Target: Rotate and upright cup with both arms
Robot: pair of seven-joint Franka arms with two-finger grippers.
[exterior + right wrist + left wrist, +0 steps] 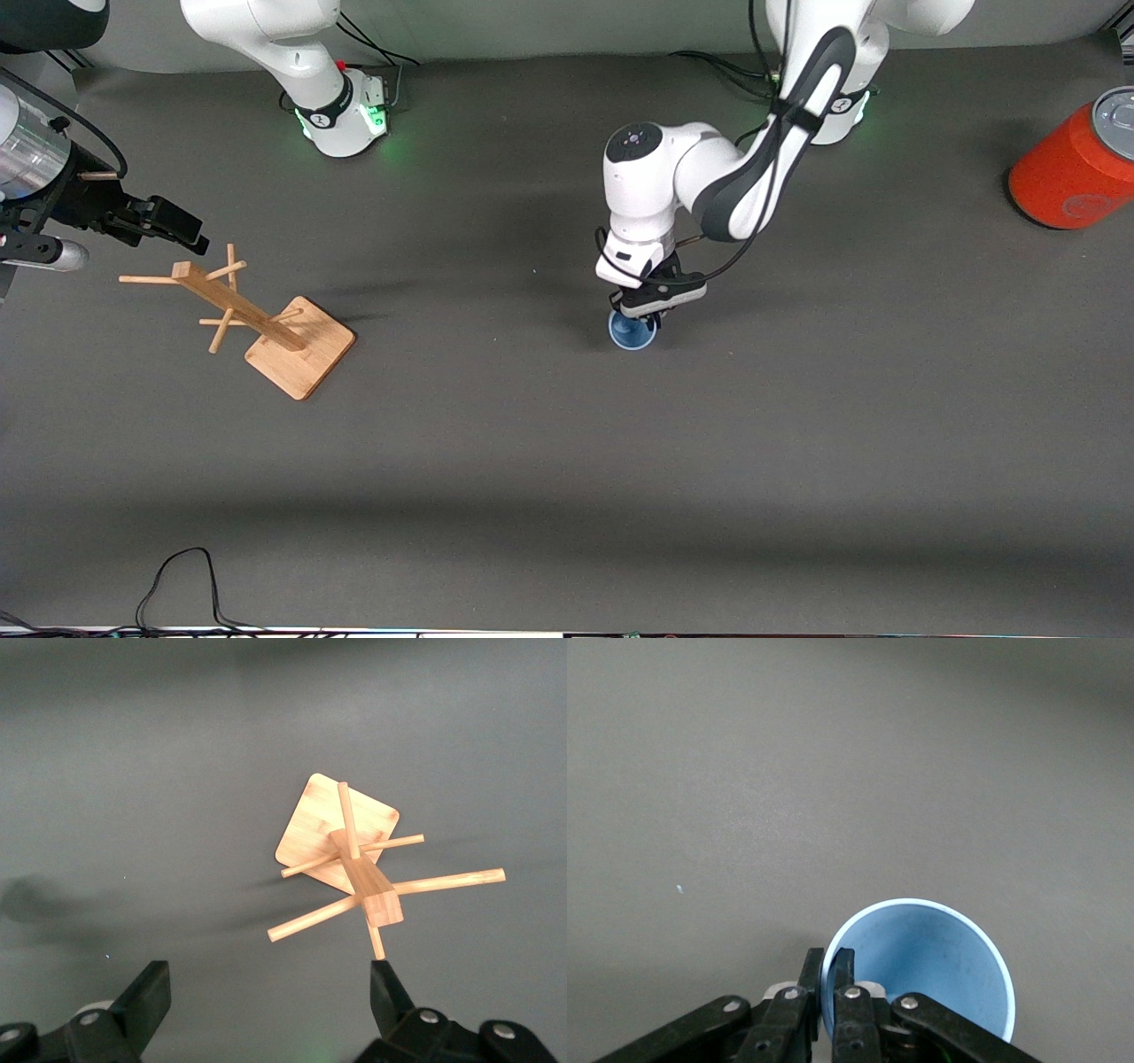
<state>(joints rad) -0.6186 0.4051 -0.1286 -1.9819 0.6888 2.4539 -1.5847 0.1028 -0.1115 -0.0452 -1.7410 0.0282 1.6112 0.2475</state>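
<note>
The light-blue cup (632, 331) is held in the air over the grey table near its middle, mouth up. My left gripper (645, 312) is right over it, shut on the cup's rim. In the left wrist view one finger sits inside the cup (930, 966) and one outside, pinching the wall between them at my left gripper (829, 958). My right gripper (182, 228) is open and empty, up in the air at the right arm's end of the table, over the wooden rack (257, 321). In the right wrist view my right gripper (270, 988) has its fingers wide apart above the rack (354, 864).
A large orange cylinder with a grey top (1076, 159) lies at the left arm's end of the table. The wooden rack with pegs stands on its square base. A black cable (182, 576) lies at the table edge nearest the front camera.
</note>
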